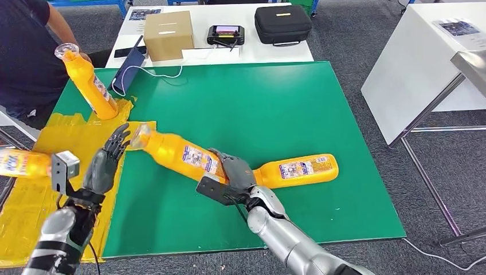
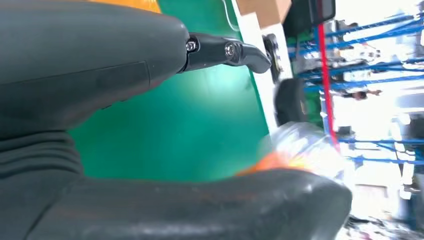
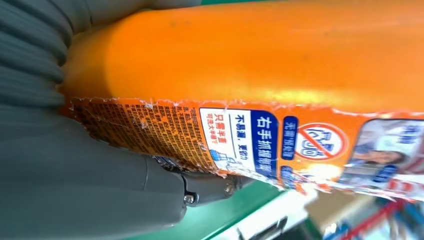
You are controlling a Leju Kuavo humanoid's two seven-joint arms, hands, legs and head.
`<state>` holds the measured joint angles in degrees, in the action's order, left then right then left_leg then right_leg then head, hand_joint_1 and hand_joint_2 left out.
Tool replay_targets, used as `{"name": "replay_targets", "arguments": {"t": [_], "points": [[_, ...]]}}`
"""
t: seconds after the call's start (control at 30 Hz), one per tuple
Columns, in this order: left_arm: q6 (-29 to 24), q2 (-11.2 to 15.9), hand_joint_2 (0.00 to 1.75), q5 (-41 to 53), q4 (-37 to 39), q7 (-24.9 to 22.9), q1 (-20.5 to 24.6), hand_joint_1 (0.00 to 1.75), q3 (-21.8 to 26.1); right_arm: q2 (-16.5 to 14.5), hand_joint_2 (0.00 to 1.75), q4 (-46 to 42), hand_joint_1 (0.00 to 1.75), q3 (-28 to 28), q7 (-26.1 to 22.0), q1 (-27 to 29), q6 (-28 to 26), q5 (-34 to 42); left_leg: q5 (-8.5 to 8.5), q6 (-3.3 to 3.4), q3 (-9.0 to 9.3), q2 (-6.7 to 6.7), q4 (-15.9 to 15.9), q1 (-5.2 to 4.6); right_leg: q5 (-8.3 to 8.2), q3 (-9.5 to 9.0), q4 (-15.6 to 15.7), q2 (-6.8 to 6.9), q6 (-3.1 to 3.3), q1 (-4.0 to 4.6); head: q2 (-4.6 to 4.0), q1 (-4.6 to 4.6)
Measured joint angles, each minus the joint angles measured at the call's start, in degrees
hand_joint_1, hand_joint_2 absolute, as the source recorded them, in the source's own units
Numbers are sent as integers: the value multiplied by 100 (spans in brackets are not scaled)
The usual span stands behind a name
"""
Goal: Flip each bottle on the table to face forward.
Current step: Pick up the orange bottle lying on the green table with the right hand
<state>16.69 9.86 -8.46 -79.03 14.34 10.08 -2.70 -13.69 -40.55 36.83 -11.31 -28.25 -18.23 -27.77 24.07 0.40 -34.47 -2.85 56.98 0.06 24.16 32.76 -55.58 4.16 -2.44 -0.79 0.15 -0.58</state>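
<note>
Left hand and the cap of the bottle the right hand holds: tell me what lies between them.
Nothing; in the head view the left hand is open, fingertips just short of the held bottle, yellow tape beneath.

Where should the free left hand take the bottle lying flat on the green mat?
Probably mid-body, coming from above. The flat bottle lies on its side, long axis across the green mat, label up, so fingers can close across its width. The right hand grips the tilted bottle beside it.

Silver ribbed arms, dark grey left hand, right hand
</note>
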Motion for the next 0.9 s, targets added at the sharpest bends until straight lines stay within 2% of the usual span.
{"name": "replay_targets", "arguments": {"t": [0.03,0.2,0.33,0.67,0.9], "points": [[-83,-99,175,-54,-229,35,-190,0,49,27,175,-285,175,-130,-43,138,-3,109,0,0,-8,3,0,-1,0,6,0,2,0,0,0,1],[-833,-661,175,226,-1250,313,-1053,0,108,156,175,-1829,175,-530,-220,833,-5,696,4,4,-20,4,0,-7,-1,18,2,4,-1,-2,0,2],[-980,-967,175,231,-1758,418,-1469,0,52,255,175,-2660,175,-608,-196,1126,50,814,7,5,-24,3,0,-7,0,22,3,4,-1,-1,0,2],[-1125,-1256,175,109,-2186,481,-1747,0,11,371,175,-3204,175,-637,-192,1305,148,891,2,3,-20,4,-1,-1,-2,16,1,4,-1,3,0,2],[-1129,-1327,175,67,-2448,518,-1894,0,-351,379,175,-3226,175,-303,-93,1292,554,511,4,4,-24,5,-1,-3,-1,18,2,4,-1,1,0,3]]}}
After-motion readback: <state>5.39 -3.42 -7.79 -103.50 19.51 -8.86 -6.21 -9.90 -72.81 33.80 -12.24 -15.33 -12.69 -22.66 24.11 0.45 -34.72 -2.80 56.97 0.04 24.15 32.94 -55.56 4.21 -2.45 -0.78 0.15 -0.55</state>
